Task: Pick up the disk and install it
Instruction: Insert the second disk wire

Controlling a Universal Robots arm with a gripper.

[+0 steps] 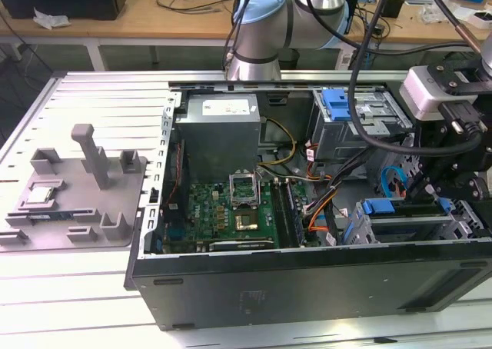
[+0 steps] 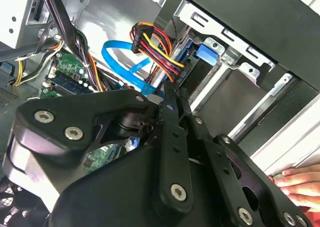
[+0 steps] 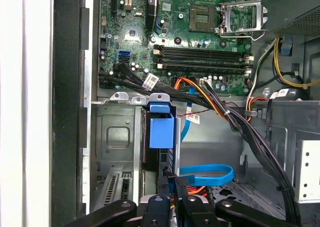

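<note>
The gripper [image 3: 175, 187], drawn narrow with nothing visibly pinched, sits just behind the disk [image 3: 161, 126] in its cage [image 3: 117, 137], at three o'clock of the motherboard [image 1: 231, 211] in the exterior view. Best pushed straight along the rails, clear of the cables [image 3: 235, 122].

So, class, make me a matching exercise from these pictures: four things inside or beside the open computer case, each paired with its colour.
Things:
1. flat data cable
2. motherboard
3. fixture tray
4. drive latch

Colours:
A. grey
B. green
C. solid blue block
D. thin blue loop

Pairs: 1-D, 2-B, 3-A, 4-C
</note>
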